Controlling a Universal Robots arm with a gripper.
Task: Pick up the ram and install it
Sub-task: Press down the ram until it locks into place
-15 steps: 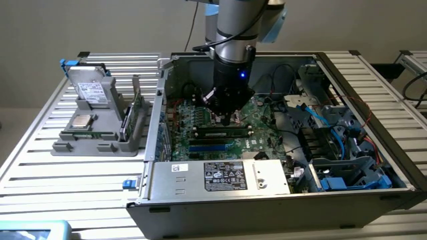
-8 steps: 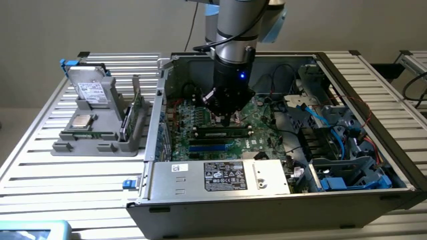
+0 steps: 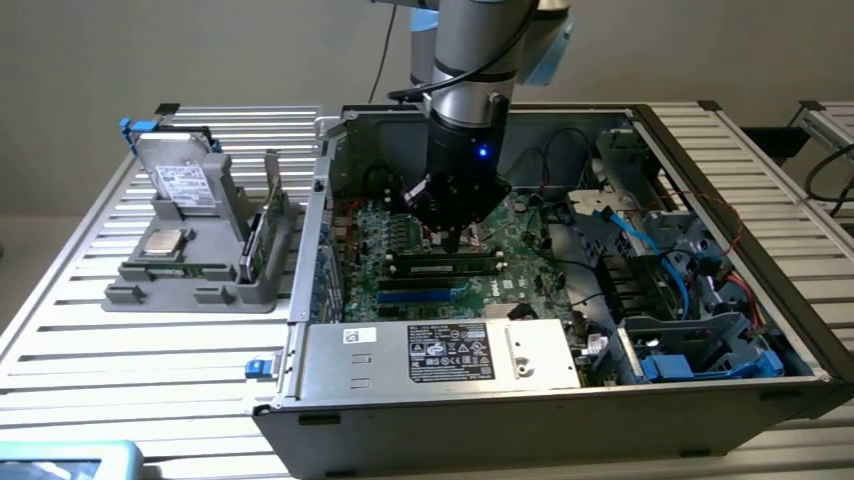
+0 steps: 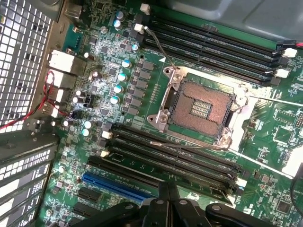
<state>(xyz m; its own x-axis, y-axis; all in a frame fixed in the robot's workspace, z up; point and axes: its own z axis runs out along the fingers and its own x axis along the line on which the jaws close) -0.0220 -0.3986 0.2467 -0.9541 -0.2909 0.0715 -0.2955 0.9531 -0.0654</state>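
The gripper [image 3: 454, 232], fingers closed together and seemingly empty, is hovering over the ram [image 3: 445, 267] lying in its motherboard [image 4: 142, 94] slot, likely needing seating pressure.

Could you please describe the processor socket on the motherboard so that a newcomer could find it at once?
Look inside the open computer case at the green motherboard. Between its two banks of long black slots sits the processor socket, the one square metal-framed opening with a copper-coloured pin grid.

One open computer case [image 3: 534, 390], one motherboard [image 4: 142, 94], one empty CPU socket [image 4: 201, 109], one grey parts holder [image 3: 200, 270], one gripper [image 3: 451, 232].
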